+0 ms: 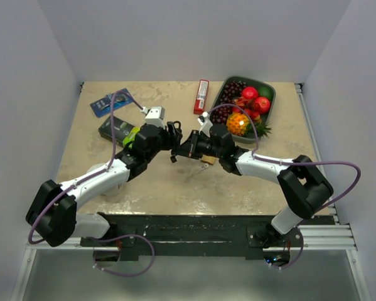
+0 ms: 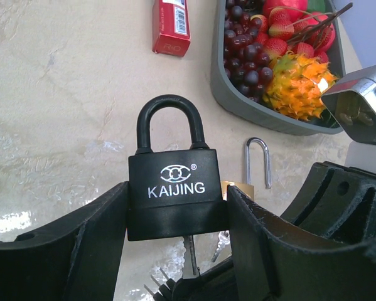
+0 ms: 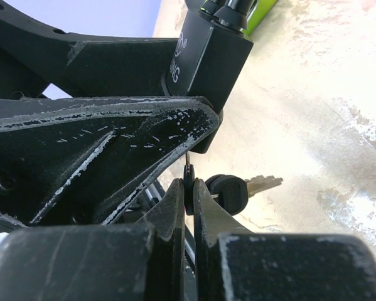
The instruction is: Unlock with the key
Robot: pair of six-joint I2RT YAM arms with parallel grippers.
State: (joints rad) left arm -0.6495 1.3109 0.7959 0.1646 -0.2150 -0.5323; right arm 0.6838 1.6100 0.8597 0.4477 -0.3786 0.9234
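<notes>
My left gripper (image 2: 175, 219) is shut on a black KAIJING padlock (image 2: 174, 191), held above the table with its shackle closed. In the top view the two grippers meet at mid-table, left (image 1: 172, 139) and right (image 1: 189, 149). My right gripper (image 3: 188, 188) is shut on the black head of a key (image 3: 188, 183). The key's metal blade (image 2: 191, 254) points up into the underside of the padlock. A second black-headed key (image 3: 230, 191) hangs beside it on the same ring. In the right wrist view the padlock (image 3: 206, 53) sits just above my fingers.
A small brass padlock with a silver shackle (image 2: 257, 164) lies on the table to the right of the black one. A grey tray of fruit (image 1: 270, 111) stands at the back right, a red box (image 1: 201, 96) beside it. A blue packet (image 1: 109, 102) and a dark box (image 1: 112, 128) lie at the back left.
</notes>
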